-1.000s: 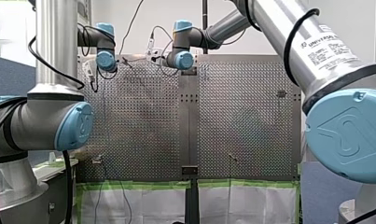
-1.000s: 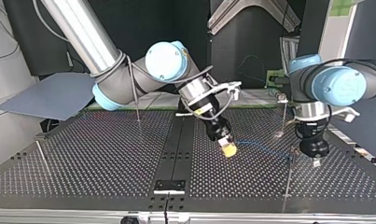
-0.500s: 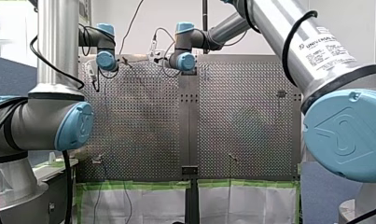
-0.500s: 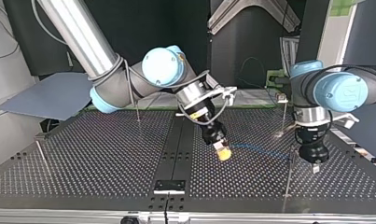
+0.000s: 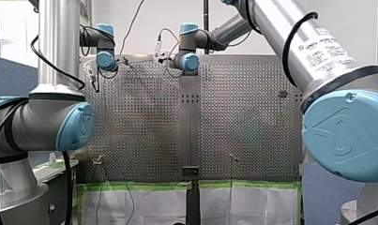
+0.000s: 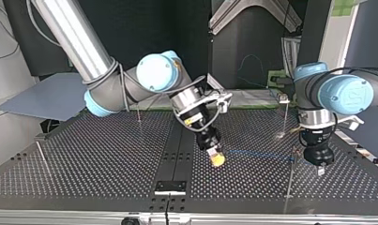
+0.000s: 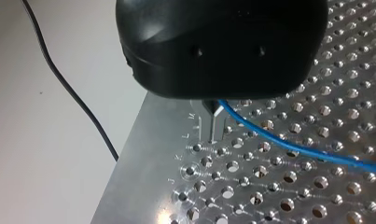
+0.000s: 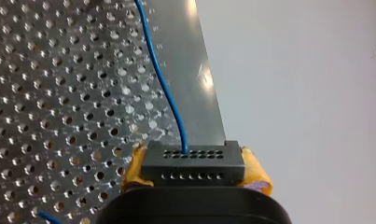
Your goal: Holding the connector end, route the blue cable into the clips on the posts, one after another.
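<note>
At the top view's centre my right gripper (image 6: 216,159) has its yellow pads (image 8: 256,173) clenched on the black connector (image 8: 193,161). The blue cable (image 6: 259,153) runs right over the table (image 6: 107,154) to a post (image 6: 290,178) beside my left gripper (image 6: 320,169), whose grip I cannot tell.

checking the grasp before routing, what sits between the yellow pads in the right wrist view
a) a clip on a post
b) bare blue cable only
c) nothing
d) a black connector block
d: in the right wrist view my right gripper has its yellow pads pressed on either side of the black connector block, with the blue cable running out of its face.
</note>
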